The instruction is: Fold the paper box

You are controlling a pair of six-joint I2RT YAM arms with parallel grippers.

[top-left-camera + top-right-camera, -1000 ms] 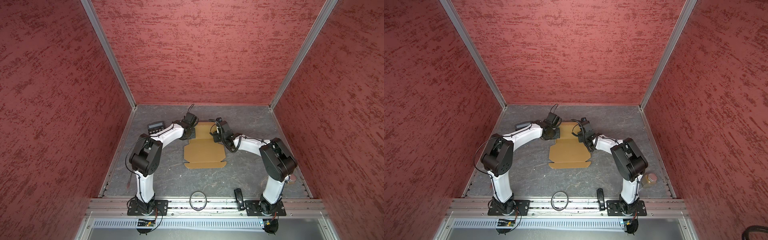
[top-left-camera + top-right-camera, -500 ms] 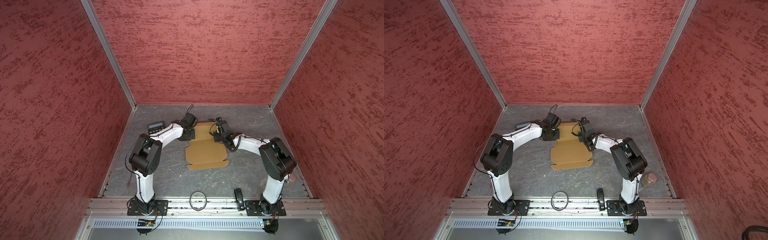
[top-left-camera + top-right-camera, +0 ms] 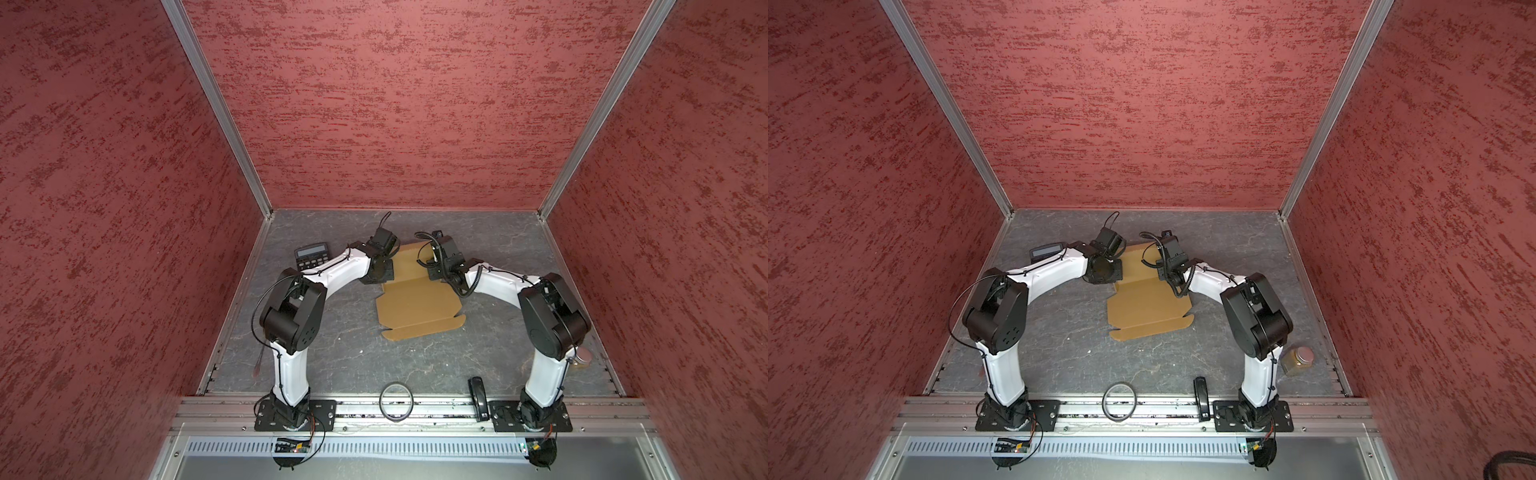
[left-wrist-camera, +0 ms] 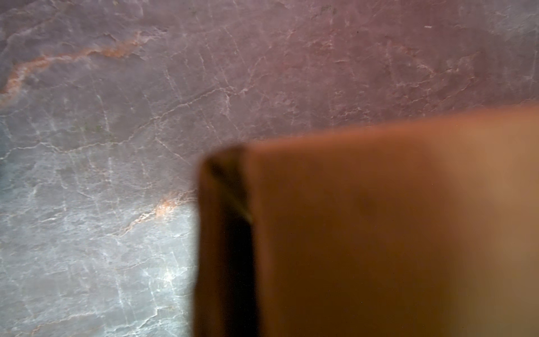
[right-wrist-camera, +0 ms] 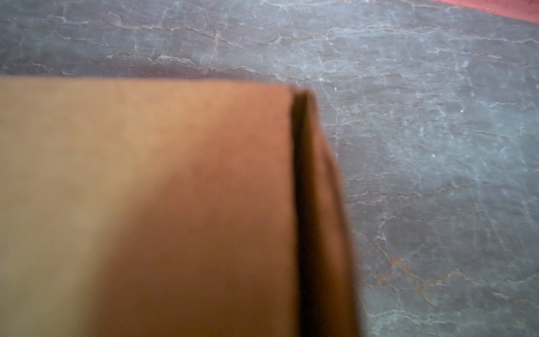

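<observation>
paper box [image 3: 417, 305], far end partly hidden, blurred close-up in wrist views

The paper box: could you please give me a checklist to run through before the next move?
1. The paper box lies between both arms: ok.
2. The box is folded up: not ok; its near panel lies flat on the table.
3. The left gripper is at the box's far left edge: ok.
4. The left gripper is pinching cardboard: cannot tell; both wrist views show only blurred cardboard.
5. The right gripper has a grip: cannot tell; it is hidden under its wrist.
6. The calculator lies apart from the box: ok.
</observation>
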